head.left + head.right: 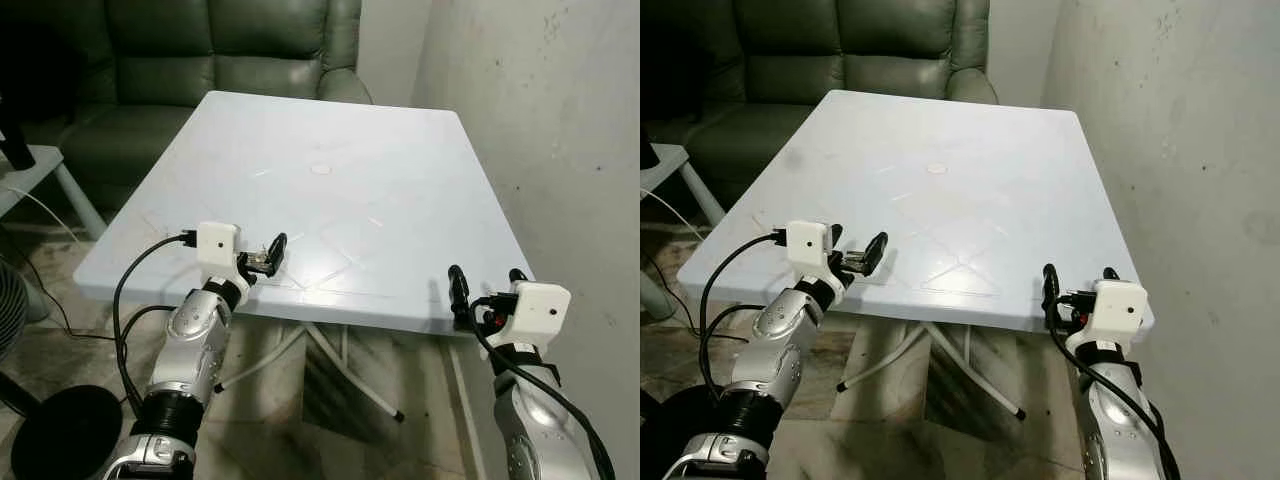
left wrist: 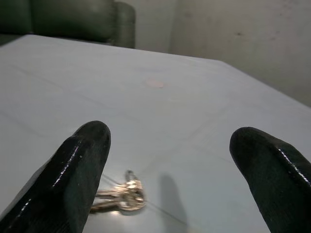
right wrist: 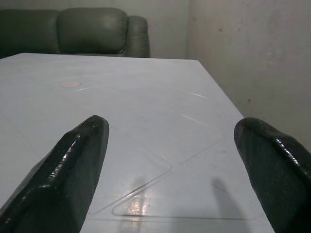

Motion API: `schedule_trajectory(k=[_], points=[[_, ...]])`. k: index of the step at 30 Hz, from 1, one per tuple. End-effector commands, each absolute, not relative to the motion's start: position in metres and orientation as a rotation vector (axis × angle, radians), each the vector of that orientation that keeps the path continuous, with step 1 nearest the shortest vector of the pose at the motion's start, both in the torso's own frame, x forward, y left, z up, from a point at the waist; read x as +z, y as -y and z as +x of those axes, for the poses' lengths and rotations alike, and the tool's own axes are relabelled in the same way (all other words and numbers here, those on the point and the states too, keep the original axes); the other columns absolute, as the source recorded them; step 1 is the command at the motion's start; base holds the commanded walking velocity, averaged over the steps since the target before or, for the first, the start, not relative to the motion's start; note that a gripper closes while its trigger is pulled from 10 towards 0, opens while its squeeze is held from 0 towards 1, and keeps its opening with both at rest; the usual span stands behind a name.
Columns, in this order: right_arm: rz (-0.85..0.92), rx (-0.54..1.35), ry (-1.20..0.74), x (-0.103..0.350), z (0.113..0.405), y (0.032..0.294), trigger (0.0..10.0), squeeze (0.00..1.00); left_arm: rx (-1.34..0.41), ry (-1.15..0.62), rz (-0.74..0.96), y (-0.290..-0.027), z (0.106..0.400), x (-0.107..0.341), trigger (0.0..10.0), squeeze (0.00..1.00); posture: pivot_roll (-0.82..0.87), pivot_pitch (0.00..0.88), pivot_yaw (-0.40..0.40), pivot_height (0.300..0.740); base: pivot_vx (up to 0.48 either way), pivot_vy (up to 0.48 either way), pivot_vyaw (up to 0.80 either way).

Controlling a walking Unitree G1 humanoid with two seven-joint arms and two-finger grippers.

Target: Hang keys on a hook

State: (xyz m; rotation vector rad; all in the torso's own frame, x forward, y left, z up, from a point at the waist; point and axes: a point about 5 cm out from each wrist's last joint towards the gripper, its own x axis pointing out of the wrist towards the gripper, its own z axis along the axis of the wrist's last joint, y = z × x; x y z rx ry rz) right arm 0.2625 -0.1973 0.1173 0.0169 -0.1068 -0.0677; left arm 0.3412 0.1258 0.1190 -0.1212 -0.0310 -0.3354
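I see a pale blue square counter (image 1: 400, 190) in front of me, its near edge running just below my two arms, with a dark green sofa (image 1: 230, 50) beyond its far edge and a rough grey wall (image 1: 560, 130) along its right side. My left end effector (image 1: 262, 258) sits over the near edge toward the near-left corner, its two black fingers (image 2: 80, 170) spread apart with nothing between them, so it is open. The keys (image 2: 121, 196) lie flat on the counter close to that near edge, a small silvery bunch just in front of the left end effector; in the left wrist view they lie beside the inner side of one finger, and I cannot tell whether the finger touches them. My right end effector (image 1: 485, 290) is at the near-right corner of the counter, hovering at the edge, and its fingers (image 3: 73, 165) are also wide apart and empty, with bare counter surface showing between them in the right wrist view. A small round mark (image 1: 321, 169) sits near the middle of the counter, well apart from the keys. Faint molded lines cross the surface near the near edge. A black cable (image 1: 125, 290) loops from my left wrist down toward the floor (image 1: 60, 340), and the counter's white folding legs (image 1: 330, 360) show underneath.
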Motion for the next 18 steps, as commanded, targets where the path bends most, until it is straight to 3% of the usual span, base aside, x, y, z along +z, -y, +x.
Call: schedule_trajectory(k=[1,18], points=[[0.023,-0.069,0.12,0.1216,0.2616,0.198,10.0,0.0,-0.326,0.033,-0.113,-0.1279,0.3421,0.1215,10.0,0.0,-0.01,0.06,-0.004,0.74,0.0,0.262,0.0],[0.025,-0.075,0.117,0.1218,0.2616,0.1989,10.0,0.0,-0.325,0.03,-0.118,-0.1267,0.343,0.1218,10.0,0.0,-0.01,0.071,-0.004,0.74,0.0,0.276,0.0]])
